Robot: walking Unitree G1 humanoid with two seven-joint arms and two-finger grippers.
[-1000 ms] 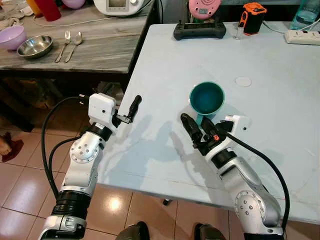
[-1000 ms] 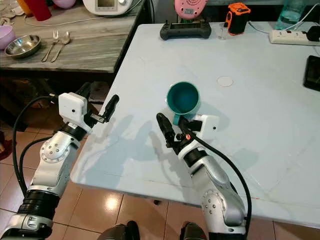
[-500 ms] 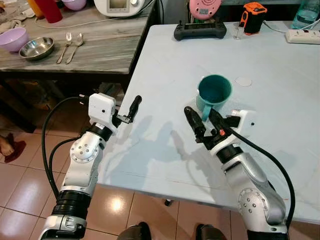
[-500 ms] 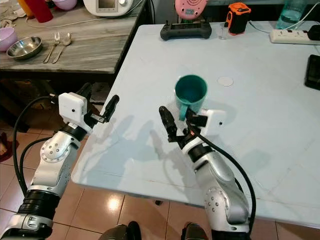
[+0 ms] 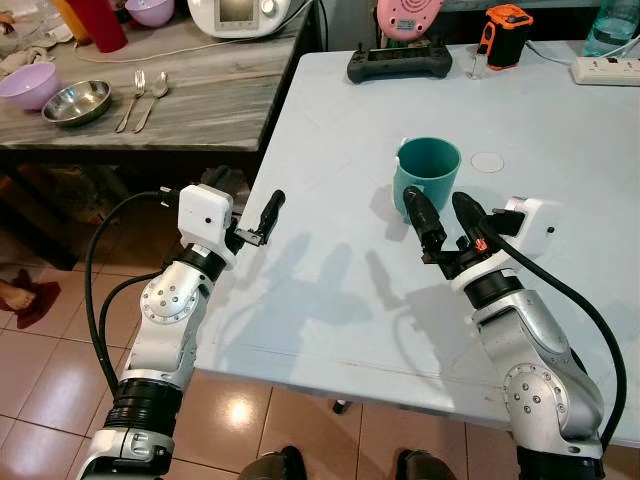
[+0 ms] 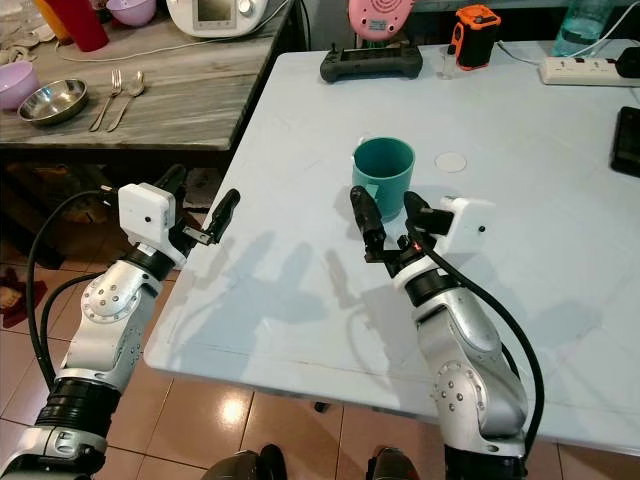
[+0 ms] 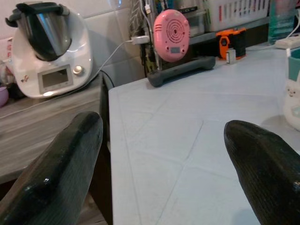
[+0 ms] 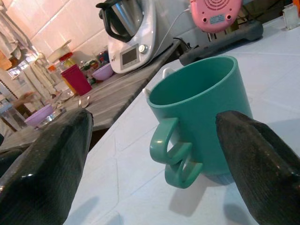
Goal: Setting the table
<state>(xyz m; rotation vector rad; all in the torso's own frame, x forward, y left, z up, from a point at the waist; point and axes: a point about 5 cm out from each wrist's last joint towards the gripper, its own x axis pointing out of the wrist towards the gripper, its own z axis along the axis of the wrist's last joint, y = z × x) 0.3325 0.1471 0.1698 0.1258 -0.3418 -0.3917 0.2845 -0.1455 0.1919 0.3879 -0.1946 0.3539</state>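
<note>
Your right gripper [image 5: 445, 212] sits centre-right of the frame, fingers spread and empty, just short of the teal mug [image 5: 428, 176], which stands upright on the pale table [image 5: 330, 150] with its handle toward you. Draw straight back and low, clearing that handle. Your left gripper [image 5: 268, 215], at the table's left edge, is likewise released.
</note>
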